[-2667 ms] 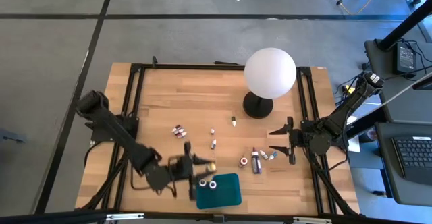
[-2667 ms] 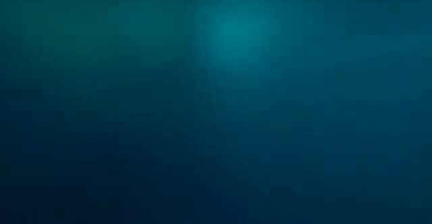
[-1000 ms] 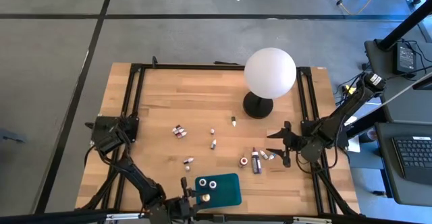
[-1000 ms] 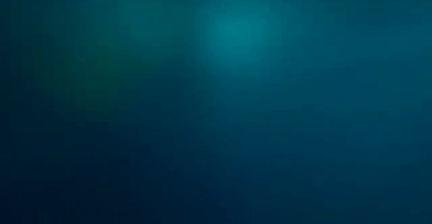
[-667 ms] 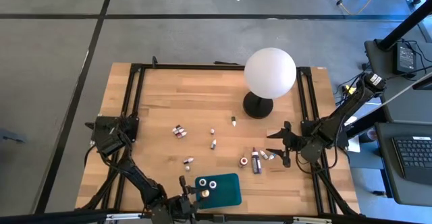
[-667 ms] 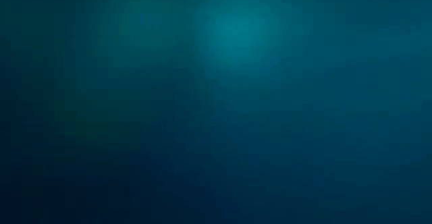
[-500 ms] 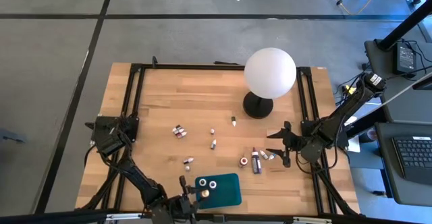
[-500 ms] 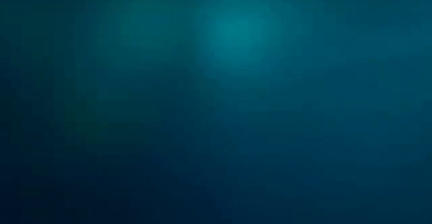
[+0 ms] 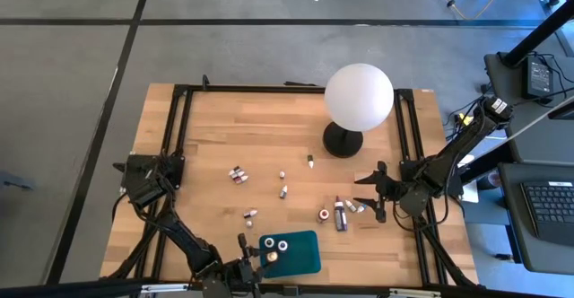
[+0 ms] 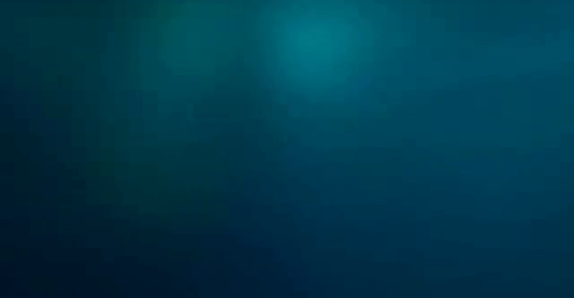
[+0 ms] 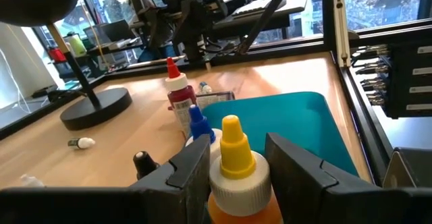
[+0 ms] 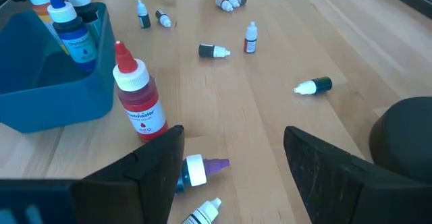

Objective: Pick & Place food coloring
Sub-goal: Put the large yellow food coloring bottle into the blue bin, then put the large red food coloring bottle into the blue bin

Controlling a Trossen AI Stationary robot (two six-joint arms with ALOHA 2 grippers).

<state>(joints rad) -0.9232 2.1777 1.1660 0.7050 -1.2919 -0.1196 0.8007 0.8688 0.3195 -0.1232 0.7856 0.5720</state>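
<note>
1. The low view is a blank teal blur and shows nothing of the table; the high view alone takes in the whole wooden table (image 9: 215, 136), both arms and the white globe lamp (image 9: 359, 96) on its black base.

2. The left wrist view shows what the high view cannot: the left gripper (image 11: 233, 163) closed on a yellow-capped orange bottle (image 11: 236, 177), its two dark fingers (image 11: 192, 166) pressed against the bottle's white collar.

3. From above, the left gripper (image 9: 260, 260) sits at the table's near edge, at the left end of the teal tray (image 9: 300, 255), the held bottle just at the tray's rim.

4. The tray (image 11: 283, 123) holds a blue-capped bottle (image 11: 198, 124) at the end nearest the gripper; the high view shows two white-capped items (image 9: 275, 245) in that same corner.

5. A red bottle (image 11: 179, 96) stands upright on the table just beyond the tray.

6. The right gripper (image 9: 369, 201) waits at the table's right side with its fingers spread wide, holding nothing.

7. The right wrist view shows the red bottle (image 12: 138, 96) beside the tray (image 12: 54, 89), a purple-tipped bottle (image 12: 199, 169) lying just ahead of the open fingers (image 12: 337, 166), and small bottles (image 12: 214, 50) scattered well beyond.
</note>
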